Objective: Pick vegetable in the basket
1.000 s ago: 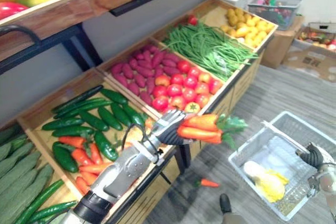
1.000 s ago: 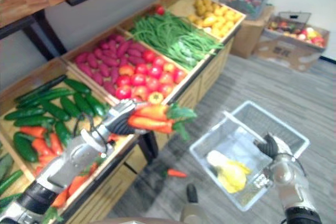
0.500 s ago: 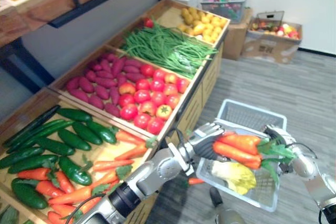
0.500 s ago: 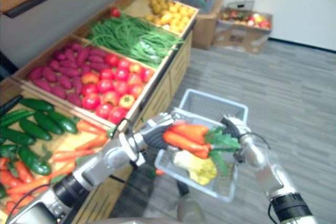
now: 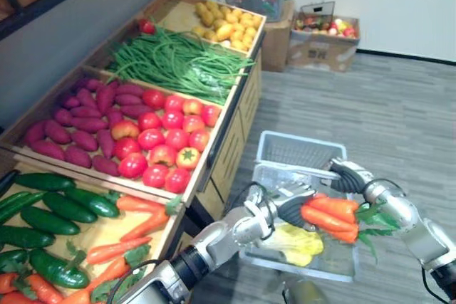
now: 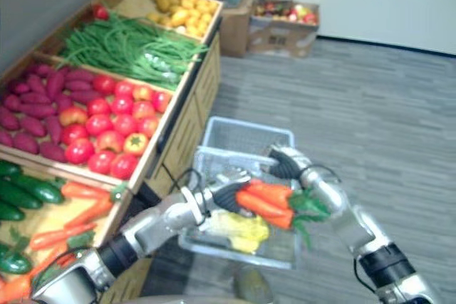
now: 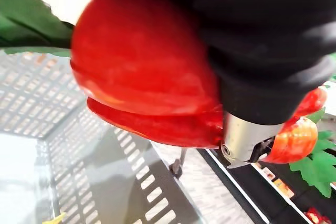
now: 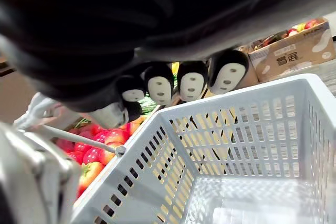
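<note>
**veg_watcher:** Why's the bunch of carrots [image 5: 329,216] up in the air and not lying on the counter [image 5: 226,115] with the loose carrots [image 5: 139,226]?

**bolt_head:** Looks like it's about to be dropped in, I reckon. The left hand [image 5: 285,201] has its fingers wrapped round the orange roots, with the leafy tops pointing away from the fingers. The white basket [image 5: 299,151] sits right under them. So the carrots are in the hand and above the basket, not in it yet.

**veg_watcher:** And the yellow vegetable [image 5: 296,240] below the fingers?

**bolt_head:** It's lying on the basket floor. Can't tell exactly what it is.

**veg_watcher:** Right hand?

**bolt_head:** The right hand [image 5: 349,176] is clenched round the wire handle [image 8: 79,139]. It holds the basket up just beside the left fingers, so the drop is short. My guess is those fingers only need to let go.
</note>
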{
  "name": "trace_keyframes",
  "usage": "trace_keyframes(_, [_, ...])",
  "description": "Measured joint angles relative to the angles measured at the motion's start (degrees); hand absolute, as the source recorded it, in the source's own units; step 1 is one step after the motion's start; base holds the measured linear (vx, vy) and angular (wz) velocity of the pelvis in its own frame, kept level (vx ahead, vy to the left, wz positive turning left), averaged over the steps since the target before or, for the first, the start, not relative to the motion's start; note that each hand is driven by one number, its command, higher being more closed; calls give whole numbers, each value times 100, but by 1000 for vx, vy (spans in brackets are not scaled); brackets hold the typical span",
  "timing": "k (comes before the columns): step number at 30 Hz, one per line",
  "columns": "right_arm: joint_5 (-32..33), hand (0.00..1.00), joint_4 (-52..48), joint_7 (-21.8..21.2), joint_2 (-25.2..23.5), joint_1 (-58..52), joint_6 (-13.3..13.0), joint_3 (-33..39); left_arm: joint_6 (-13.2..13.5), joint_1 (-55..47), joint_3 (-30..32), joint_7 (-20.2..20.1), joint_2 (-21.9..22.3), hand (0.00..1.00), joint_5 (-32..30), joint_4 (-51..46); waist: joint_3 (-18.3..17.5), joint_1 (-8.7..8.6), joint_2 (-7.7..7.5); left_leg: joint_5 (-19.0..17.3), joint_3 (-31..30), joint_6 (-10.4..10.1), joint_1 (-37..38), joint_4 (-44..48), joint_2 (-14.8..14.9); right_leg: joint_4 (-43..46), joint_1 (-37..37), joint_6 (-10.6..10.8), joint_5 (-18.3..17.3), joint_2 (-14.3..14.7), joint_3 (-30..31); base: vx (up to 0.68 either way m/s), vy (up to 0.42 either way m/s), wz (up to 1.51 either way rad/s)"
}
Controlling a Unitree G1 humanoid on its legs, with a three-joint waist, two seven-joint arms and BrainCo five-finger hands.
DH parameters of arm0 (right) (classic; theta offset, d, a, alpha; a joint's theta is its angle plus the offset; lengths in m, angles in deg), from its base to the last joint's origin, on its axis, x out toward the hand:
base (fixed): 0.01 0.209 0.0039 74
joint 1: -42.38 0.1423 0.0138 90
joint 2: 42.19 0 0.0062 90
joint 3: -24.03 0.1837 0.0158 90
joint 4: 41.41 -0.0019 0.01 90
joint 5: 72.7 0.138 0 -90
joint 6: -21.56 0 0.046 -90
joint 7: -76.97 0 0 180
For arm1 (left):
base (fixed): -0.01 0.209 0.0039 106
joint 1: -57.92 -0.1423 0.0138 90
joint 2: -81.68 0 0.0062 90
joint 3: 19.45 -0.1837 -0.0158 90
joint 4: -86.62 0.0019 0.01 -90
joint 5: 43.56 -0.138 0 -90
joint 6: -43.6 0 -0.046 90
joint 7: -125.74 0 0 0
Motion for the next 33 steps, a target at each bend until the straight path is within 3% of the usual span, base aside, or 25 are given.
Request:
trace_keyframes(14, [103, 100, 14, -5, 70, 443, 9, -59, -129, 7, 178, -28, 193, 100, -244, 806, 140, 28, -117, -6, 176, -9, 105, 101, 81, -16, 8, -8, 18, 125, 123, -28, -44, -7])
trace_keyframes(18, [249, 100, -16, -152, 114, 446, 4, -46, -250, 61, 381, -25, 211, 100, -666, 1319, 146, 19, -116, -6, 161, -10, 71, 101, 83, -61, 4, -17, 47, 108, 112, -28, -41, 2])
trace_keyframes(19, [365, 100, -24, -213, 175, 446, 4, -45, -302, 162, 412, -23, 218, 0, -769, 1584, 151, 19, -122, -6, 150, -10, 18, 102, 71, -120, -15, -22, 93, 82, 113, -29, -38, 2])
trace_keyframes(27, [672, 100, -31, -423, 298, 461, 2, -48, -530, 457, 788, -4, 469, 0, -1156, 2514, 344, -22, -180, -9, 152, -4, 16, 105, 45, -318, 9, -14, 157, 42, 127, -21, -29, -2])
trace_keyframes(33, [899, 100, -179, -498, 493, 467, 4, -56, -548, 607, 855, -18, 501, 0, -1237, 2789, 410, -84, -145, -6, 176, -3, 7, 90, 8, -374, 34, -26, 285, 47, 182, -16, -27, -6])
